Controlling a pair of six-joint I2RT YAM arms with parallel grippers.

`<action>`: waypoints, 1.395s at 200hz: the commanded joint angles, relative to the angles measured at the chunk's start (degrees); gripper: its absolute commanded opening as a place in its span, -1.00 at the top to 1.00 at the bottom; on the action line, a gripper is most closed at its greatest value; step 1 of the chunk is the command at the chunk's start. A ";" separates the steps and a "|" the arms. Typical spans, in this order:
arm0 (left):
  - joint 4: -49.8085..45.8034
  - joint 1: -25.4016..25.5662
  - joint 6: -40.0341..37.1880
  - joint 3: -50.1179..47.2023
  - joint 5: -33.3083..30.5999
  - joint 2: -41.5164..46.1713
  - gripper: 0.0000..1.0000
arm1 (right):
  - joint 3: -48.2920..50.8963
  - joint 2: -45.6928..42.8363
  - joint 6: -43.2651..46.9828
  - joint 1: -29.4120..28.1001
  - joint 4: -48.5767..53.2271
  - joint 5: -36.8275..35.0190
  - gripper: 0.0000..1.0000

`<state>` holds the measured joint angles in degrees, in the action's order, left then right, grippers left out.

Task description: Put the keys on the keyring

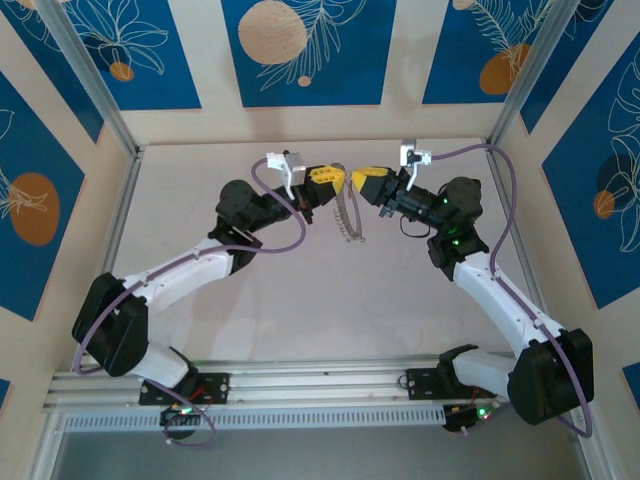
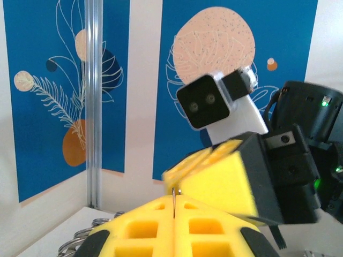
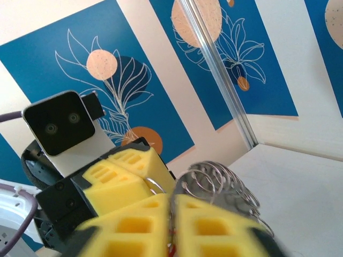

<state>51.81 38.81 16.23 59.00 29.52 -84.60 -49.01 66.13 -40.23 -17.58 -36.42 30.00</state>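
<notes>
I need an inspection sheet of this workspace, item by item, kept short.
Surface: pale table, no spill seen.
Job's things: keyring, a chain of silvery rings, runs from where both arms meet toward the near side; key is perhaps the red speck in the gap of the right gripper.
Clutter: nothing seen.
Grippers: left gripper shut on a thin wire of the keyring; right gripper fingers close together, grip unclear.
Cables: purple cables loop along both arms.
Surroundings: blue leaf-print panels, aluminium posts.
</notes>
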 commanded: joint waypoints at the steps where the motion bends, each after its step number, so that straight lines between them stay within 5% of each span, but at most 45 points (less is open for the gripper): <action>1: 7.75 0.81 2.78 1.56 -0.79 0.14 1.00 | 1.63 -0.46 -2.68 1.58 -0.89 -0.14 0.30; 42: 9.00 0.73 4.96 1.01 -0.58 -0.04 1.00 | 2.67 -4.25 -4.18 4.87 0.54 0.41 0.08; 100: 11.86 0.09 11.03 0.20 3.12 -0.11 1.00 | 1.31 -4.39 -8.22 6.33 -0.78 1.88 0.07; 164: 25.34 -2.44 25.31 -2.39 3.54 -4.93 1.00 | 1.38 -2.87 -10.89 6.33 -5.63 4.20 0.07; 279: 27.25 -2.69 29.73 -2.71 2.28 -7.26 1.00 | 1.09 3.17 -12.77 3.07 -12.12 6.39 0.10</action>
<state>74.61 36.49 44.71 55.59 32.34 -91.50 -47.13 68.71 -52.07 -13.85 -44.97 36.03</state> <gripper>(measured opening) 0.047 0.456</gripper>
